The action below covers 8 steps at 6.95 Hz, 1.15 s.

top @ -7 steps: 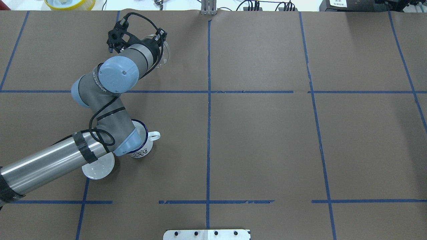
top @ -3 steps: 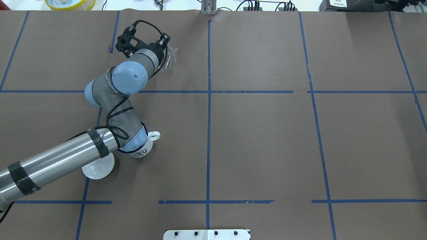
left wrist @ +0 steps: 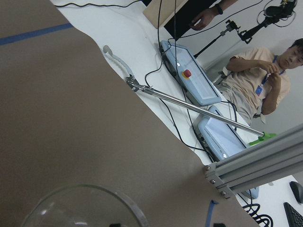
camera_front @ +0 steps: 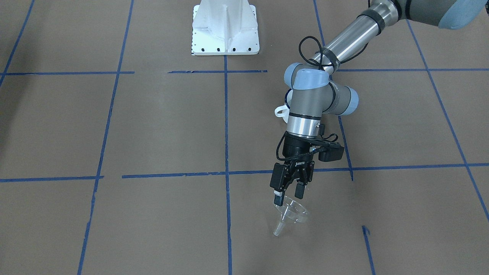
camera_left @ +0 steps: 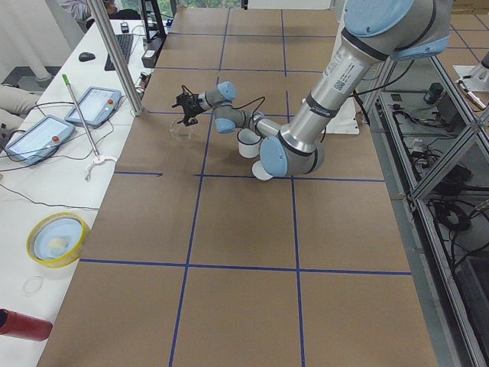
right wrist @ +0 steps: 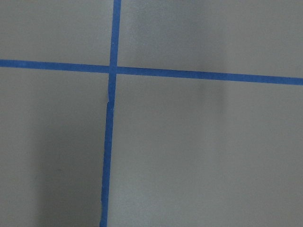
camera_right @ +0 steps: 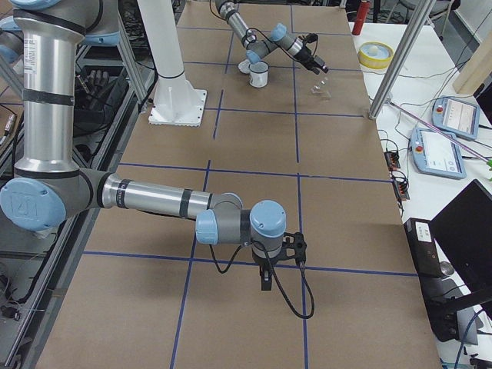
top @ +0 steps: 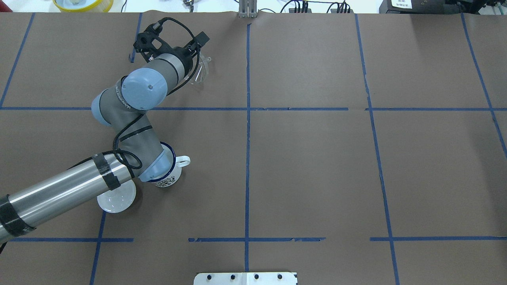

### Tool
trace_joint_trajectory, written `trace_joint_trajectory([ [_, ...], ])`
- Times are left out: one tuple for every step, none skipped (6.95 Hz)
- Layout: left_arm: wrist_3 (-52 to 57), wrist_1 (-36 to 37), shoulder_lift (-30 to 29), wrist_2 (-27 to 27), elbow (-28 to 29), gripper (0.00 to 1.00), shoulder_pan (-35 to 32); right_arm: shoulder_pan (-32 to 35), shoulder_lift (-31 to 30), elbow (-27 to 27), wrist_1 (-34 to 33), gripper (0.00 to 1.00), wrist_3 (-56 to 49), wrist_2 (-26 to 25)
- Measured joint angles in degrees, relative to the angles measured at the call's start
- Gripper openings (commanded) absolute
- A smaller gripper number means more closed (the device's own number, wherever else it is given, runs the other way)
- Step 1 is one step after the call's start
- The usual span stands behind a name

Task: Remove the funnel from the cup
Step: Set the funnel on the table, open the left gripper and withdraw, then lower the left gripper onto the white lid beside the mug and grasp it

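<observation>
Since the frame a moment back, the left arm's elbow and wrist sit a little further toward the robot's left. Funnel (top: 201, 70) has barely shifted, same spot in the far-left square of the worktop (camera_front: 153, 133). It lies tipped on its cone, spout low and pointing away from the robot, wide mouth turned up toward the left end effector (camera_front: 289, 198). Fingers spread, poised just over the mouth's rim; nothing pinched as far as the front view shows. One fingertip is close to the rim; touching or not, cannot tell. Left wrist view catches only an arc of the clear rim at its bottom edge. Cup (top: 169, 179) stands well apart, nearer the robot, half hidden under the left arm; handle and a stretch of blue rim show, nothing clear pokes out of the visible part. White lid (top: 117, 201) lies just beside the cup, also partly under the arm. Right arm is far off on the other side. Its end effector shows plainly in the side view, but spread or pressed together, cannot tell. Judgement: removal looks done, funnel out and set down. Left to do: lift the left arm clear without knocking the funnel, which looks light and apt to roll.
</observation>
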Motion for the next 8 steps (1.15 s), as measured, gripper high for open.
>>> trace_joint_trajectory([
  [4.9,5.8,3.1,-4.9,-7.8,1.00,-0.7,0.0,0.0,0.0,0.0,1.00,0.0,0.0],
  [11.3,14.0,7.1,-10.0,-17.6,1.00,-1.7,0.0,0.0,0.0,0.0,1.00,0.0,0.0],
  [19.0,23.6,11.5,-14.8,-27.9,1.00,-2.5,0.0,0.0,0.0,0.0,1.00,0.0,0.0],
  [26.7,32.2,15.7,-19.1,-36.2,1.00,-3.6,0.0,0.0,0.0,0.0,1.00,0.0,0.0],
  [33.7,37.3,20.6,-23.0,-42.3,1.00,-5.0,0.0,0.0,0.0,0.0,1.00,0.0,0.0],
  [39.9,39.2,27.0,-26.7,-47.5,1.00,-6.0,0.0,0.0,0.0,0.0,1.00,0.0,0.0],
  [43.6,39.1,33.0,-29.9,-51.2,1.00,-6.0,0.0,0.0,0.0,0.0,1.00,0.0,0.0],
  [45.1,37.3,37.7,-32.5,-52.5,1.00,-5.1,0.0,0.0,0.0,0.0,1.00,0.0,0.0],
])
